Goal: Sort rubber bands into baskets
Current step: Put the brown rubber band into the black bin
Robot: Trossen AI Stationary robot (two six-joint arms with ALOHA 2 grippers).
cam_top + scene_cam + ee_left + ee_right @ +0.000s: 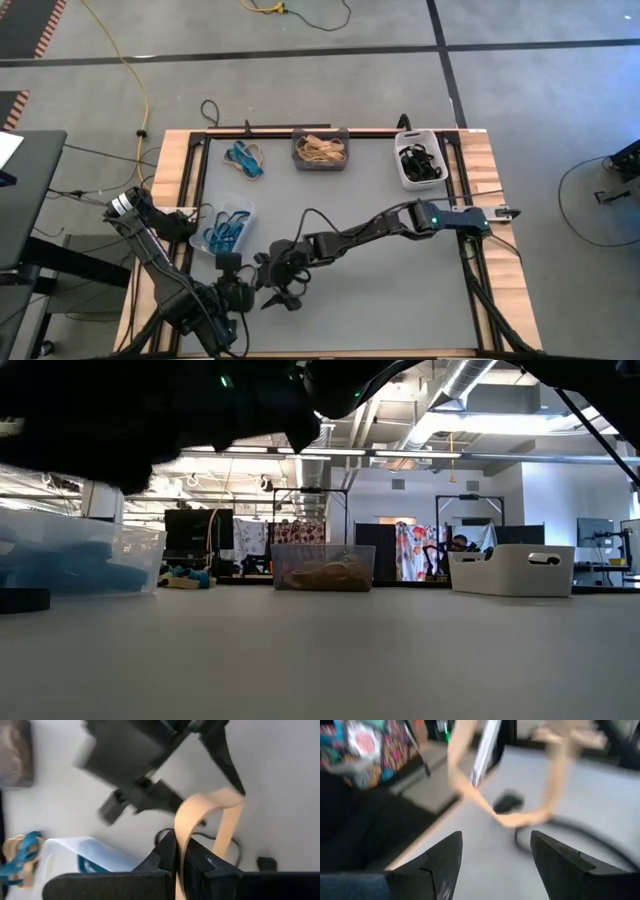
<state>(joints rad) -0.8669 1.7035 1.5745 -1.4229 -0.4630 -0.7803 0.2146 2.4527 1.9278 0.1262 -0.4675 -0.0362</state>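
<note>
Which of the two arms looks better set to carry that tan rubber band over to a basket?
The left. Its gripper is already shut on the tan rubber band. The right gripper faces that band with open fingers, holding nothing. The basket of tan bands sits mid-table at the far edge, probably reachable by either arm.

Left gripper point(181, 862) pinched shut on a tan rubber band point(220, 815) looping upward, right arm's dark gripper point(150, 760) close above, clear basket point(82, 857) with blue bands point(22, 857) beside.
</note>
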